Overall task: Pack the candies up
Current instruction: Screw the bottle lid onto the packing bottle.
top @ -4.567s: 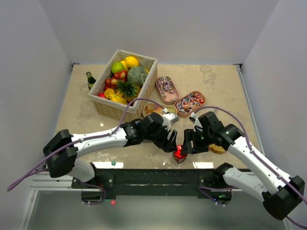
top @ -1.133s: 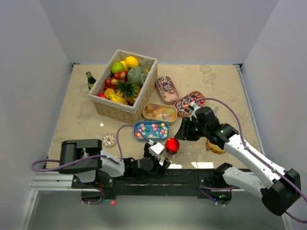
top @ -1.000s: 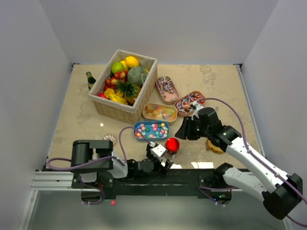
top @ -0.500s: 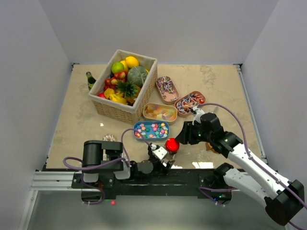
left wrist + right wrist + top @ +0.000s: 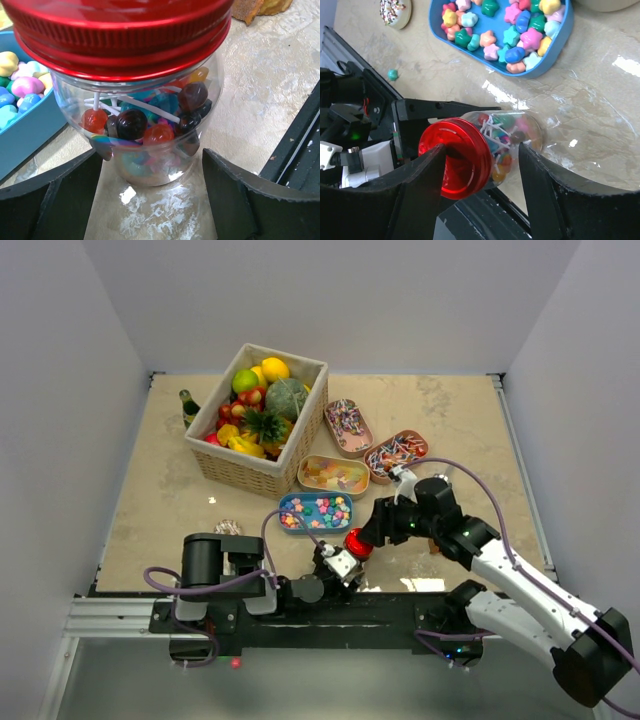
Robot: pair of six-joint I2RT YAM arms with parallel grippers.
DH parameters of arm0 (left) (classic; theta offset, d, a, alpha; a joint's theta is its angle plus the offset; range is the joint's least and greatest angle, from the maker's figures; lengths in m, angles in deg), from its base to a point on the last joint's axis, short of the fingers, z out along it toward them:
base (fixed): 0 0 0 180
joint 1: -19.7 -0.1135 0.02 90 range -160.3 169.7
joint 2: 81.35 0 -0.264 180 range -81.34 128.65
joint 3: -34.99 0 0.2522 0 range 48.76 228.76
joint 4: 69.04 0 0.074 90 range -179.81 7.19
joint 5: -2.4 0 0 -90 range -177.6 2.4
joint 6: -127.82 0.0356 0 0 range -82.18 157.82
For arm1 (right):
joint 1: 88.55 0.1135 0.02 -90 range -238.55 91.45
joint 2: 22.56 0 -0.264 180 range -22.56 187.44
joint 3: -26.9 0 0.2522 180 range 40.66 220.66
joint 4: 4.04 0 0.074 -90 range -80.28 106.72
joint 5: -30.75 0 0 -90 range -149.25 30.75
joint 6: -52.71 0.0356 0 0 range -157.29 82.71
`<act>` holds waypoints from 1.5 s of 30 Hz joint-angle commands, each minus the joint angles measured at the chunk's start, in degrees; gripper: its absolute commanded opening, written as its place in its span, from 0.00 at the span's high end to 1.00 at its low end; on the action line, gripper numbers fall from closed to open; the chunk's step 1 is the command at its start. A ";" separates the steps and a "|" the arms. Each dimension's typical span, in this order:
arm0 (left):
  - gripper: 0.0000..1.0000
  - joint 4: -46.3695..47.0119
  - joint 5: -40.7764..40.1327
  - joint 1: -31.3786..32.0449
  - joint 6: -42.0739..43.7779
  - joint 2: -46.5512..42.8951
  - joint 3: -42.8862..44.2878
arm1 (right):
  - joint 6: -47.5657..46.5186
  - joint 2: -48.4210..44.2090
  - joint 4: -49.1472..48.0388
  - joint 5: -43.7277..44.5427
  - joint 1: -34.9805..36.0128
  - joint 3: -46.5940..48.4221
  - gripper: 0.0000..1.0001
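Moved: since half a second ago the right gripper (image 5: 481, 150) has moved leftward over the jar (image 5: 150, 115). The left gripper (image 5: 151, 157) has edged closer, and the jar has stayed put.
Left gripper: low at the near edge of the table (image 5: 170, 500), jaws wide apart on either side of the jar's base. A sliver of table shows beside one finger, and it holds nothing.
Right gripper: jaws spread wide around the red lid (image 5: 455, 157), not closed on it.
Jar: stands near the front edge with its lid on, lollipops and coloured sweets inside.
In the way: the blue tray (image 5: 30, 135) stands just beside the jar, close to one left finger.
Pastel candies (image 5: 510, 35): heaped in the blue tray.
Nearby: a sprinkled doughnut (image 5: 395, 11) and a small green ball (image 5: 393, 74) lie left of the tray.
Further back: gummies (image 5: 333, 475) fill a yellow tray, and striped sweets (image 5: 349, 426) fill two brown trays.
Far: a basket (image 5: 240, 470) of toy fruit, with a bottle (image 5: 188, 405) beside it.
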 commanded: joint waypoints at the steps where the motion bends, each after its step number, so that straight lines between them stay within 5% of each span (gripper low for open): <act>1: 0.17 9.32 -0.63 -0.18 2.60 0.75 -0.11 | -1.52 2.24 -0.52 1.24 2.51 -1.09 0.39; 12: 0.34 13.80 9.65 -4.66 -0.74 -1.97 -3.89 | 2.09 1.46 7.12 16.52 8.31 2.24 0.48; 24: 0.34 10.82 13.88 -6.77 0.66 -1.98 -1.61 | 6.74 6.99 13.01 29.98 20.00 6.55 0.50; 37: 0.36 6.42 13.53 -7.12 2.95 -0.57 1.38 | 14.04 11.21 21.18 43.78 25.02 10.33 0.52; 40: 0.36 6.16 13.79 -7.38 3.12 -0.48 1.47 | 13.69 11.04 21.89 44.13 25.63 11.65 0.46; 45: 0.32 5.80 14.32 -7.65 3.65 -0.57 1.56 | 14.39 9.90 22.86 45.27 26.07 12.53 0.08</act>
